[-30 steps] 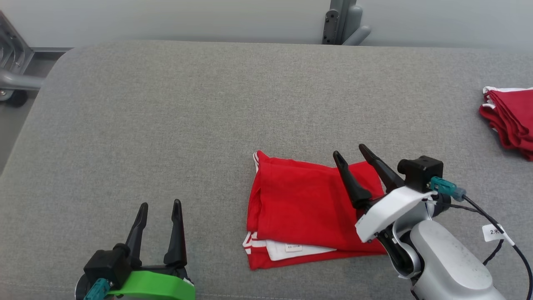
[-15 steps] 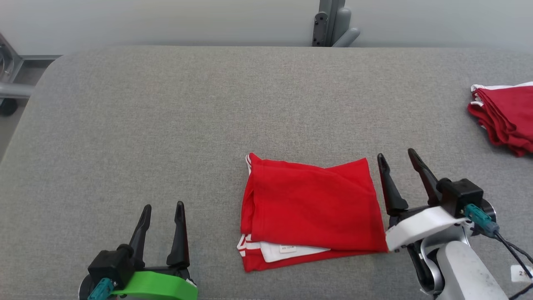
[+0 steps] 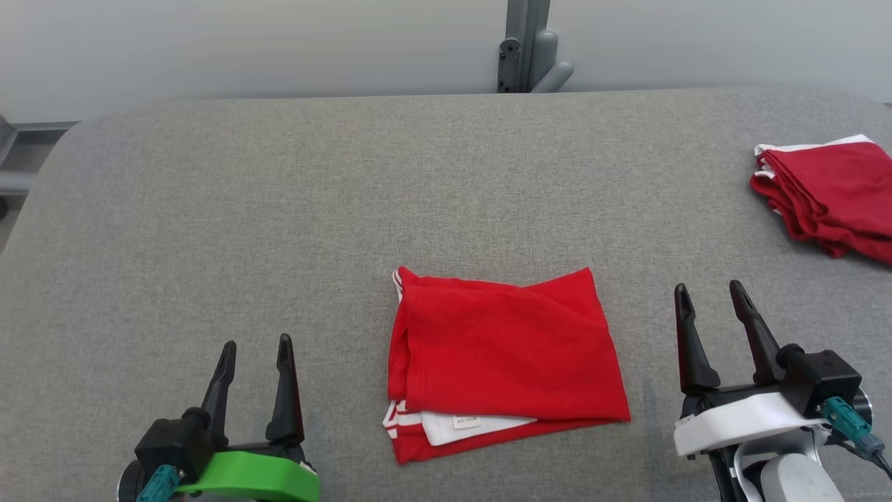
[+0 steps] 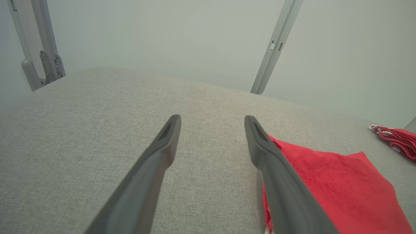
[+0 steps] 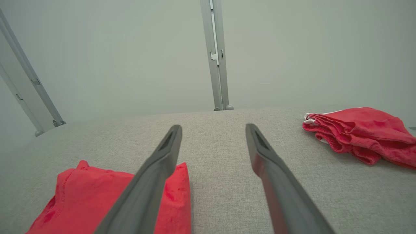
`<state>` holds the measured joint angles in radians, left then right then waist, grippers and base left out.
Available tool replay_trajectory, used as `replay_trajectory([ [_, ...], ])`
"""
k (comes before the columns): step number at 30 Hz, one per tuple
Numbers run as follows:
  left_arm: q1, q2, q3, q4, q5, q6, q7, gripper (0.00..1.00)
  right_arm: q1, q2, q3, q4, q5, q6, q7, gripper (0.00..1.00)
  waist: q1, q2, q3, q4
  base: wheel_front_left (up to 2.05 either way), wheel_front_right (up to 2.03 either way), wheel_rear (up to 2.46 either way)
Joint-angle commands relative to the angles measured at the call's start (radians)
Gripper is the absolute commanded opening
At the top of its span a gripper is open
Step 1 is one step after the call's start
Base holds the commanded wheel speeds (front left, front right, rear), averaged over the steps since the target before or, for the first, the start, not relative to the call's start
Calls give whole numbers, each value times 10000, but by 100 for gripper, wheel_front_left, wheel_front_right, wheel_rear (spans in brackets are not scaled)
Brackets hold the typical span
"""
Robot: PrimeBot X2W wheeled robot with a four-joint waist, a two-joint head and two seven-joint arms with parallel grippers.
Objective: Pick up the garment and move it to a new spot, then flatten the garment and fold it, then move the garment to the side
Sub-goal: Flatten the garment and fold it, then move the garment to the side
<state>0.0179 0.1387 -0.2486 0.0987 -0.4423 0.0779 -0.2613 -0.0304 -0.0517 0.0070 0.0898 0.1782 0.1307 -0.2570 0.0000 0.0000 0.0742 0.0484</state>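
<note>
head overhead — wrists low, sharing garment (image 3: 502, 348)

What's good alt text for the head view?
A folded red fabric garment lies on a grey cloth-covered table between the open left gripper and open right gripper; a stack of folded red cloth sits far right.

My left claw (image 3: 256, 340): long black fingers (image 3: 288, 390), green bracket (image 3: 258, 477), teal plug (image 3: 159, 483). My right claw (image 3: 707, 284): same, but white bracket (image 3: 739, 422).
</note>
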Motion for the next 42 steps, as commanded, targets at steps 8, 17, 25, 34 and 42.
replay_trajectory([
  [8, -53, -150, 335, 32, 352, -192, -42, 100, 164, 5, 229, -83, 316, -3, -58, 100, 0, 0, -112, -179, 0, 0, 0],
  [17, -55, -274, 502, 119, 545, -331, -43, 100, 132, 7, 294, -34, 315, -3, -61, 100, 0, 0, -143, -130, 0, 0, 0],
  [25, -112, -418, 564, 123, 697, -409, -41, 100, -616, -222, 622, 1109, -300, -4, 1351, 100, 0, 0, -41, -41, 0, 0, 0],
  [34, -272, -540, 601, 182, 752, -523, -36, 100, -2063, -1310, 2103, 3024, 1128, -3, 3086, 100, 0, 0, 211, 377, 0, 0, 0],
  [42, -357, -677, 683, 221, 765, -600, -34, 100, -3076, -2235, 3510, 4261, 3085, -6, 4400, 100, 0, 0, 493, 876, 0, 0, 0],
])
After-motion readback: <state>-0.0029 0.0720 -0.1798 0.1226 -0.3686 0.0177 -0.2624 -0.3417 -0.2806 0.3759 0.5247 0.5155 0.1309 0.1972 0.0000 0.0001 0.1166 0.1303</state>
